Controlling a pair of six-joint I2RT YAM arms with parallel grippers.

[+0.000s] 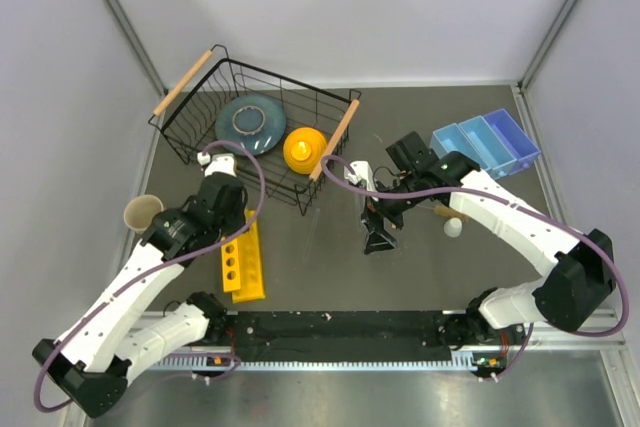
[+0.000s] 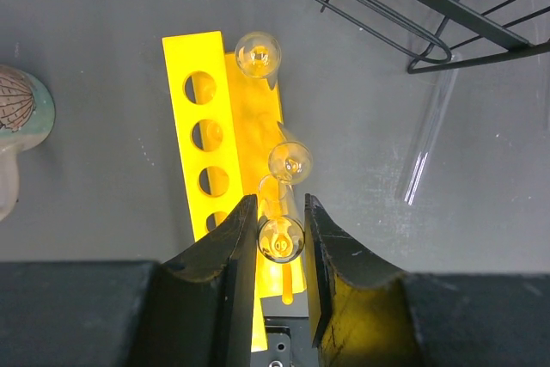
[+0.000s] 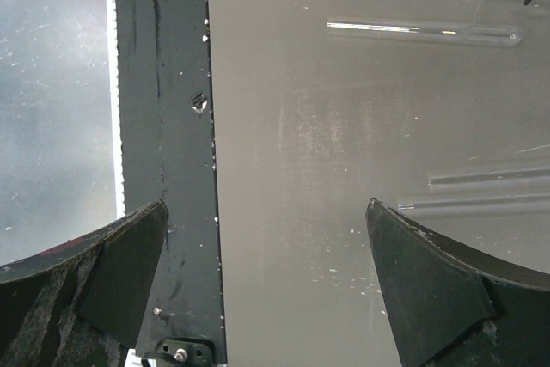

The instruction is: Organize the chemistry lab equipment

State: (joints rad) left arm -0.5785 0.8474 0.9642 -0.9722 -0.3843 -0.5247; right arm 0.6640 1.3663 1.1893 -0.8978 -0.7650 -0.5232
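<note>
My left gripper [image 2: 280,205] is pinched narrow on a glass tube [image 2: 281,240] at the yellow rack [image 2: 199,126]. It's light, slick and breakable, so I'd grip gently near the rim. My right gripper [image 3: 265,208] is wide open and empty. Another tube [image 3: 421,32] lies loose on the table [image 3: 344,169].

So, my arms: left arm [image 1: 115,297] and right arm [image 1: 510,217] were white shells with black joints, each bolted beside an end of the black base rail [image 1: 340,327]. Purple cable [image 1: 262,185] looped off both. Right claw [image 3: 265,204] had chunky black wedge fingers [image 3: 430,290], kinda scuffed.
</note>
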